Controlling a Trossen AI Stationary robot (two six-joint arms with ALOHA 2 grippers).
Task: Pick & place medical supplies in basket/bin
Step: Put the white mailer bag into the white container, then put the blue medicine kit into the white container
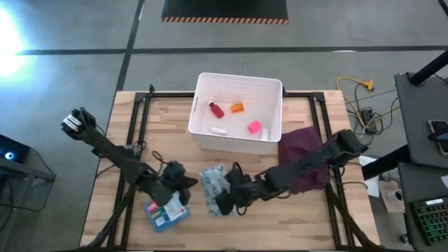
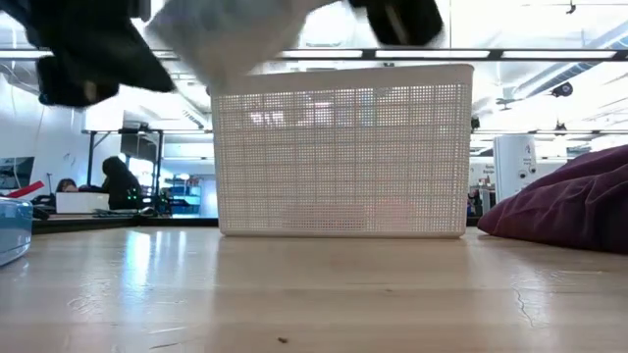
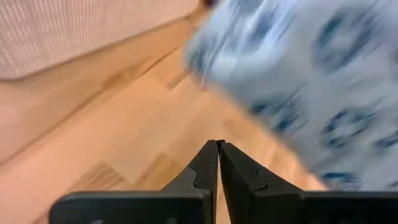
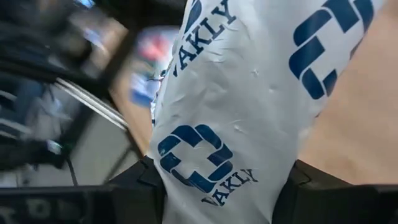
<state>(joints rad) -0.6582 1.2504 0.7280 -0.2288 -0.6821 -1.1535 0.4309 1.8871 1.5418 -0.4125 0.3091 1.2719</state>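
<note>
Pale butcher-block planks form the worktop (image 1: 294,217), which stands on a grey concrete floor, and the low view looks past it into a bright open room where a person sits at a desk far off.

The white perforated basket (image 1: 273,87) stands at the far middle of the worktop. Inside it lie a red bottle (image 1: 216,109), an orange bottle (image 1: 238,107), a pink roll (image 1: 254,127) and a small white roll (image 1: 218,130), all apart from one another. A maroon cloth (image 1: 302,150) lies crumpled just beside the basket's right wall.

The right end effector (image 1: 225,198) is at the near middle of the worktop, its fingers pinching the white packet printed with blue crosses (image 4: 230,106); the right wrist view shows the packet filling the space between the two dark fingers. In the low view the packet (image 2: 231,34) hangs above the board, in front of the basket.

The left end effector (image 1: 183,187) sits just to the left of the packet, its fingers pressed together with nothing between them. The blue first-aid box (image 1: 166,212) lies on the worktop at the near left, directly beneath the left arm.
</note>
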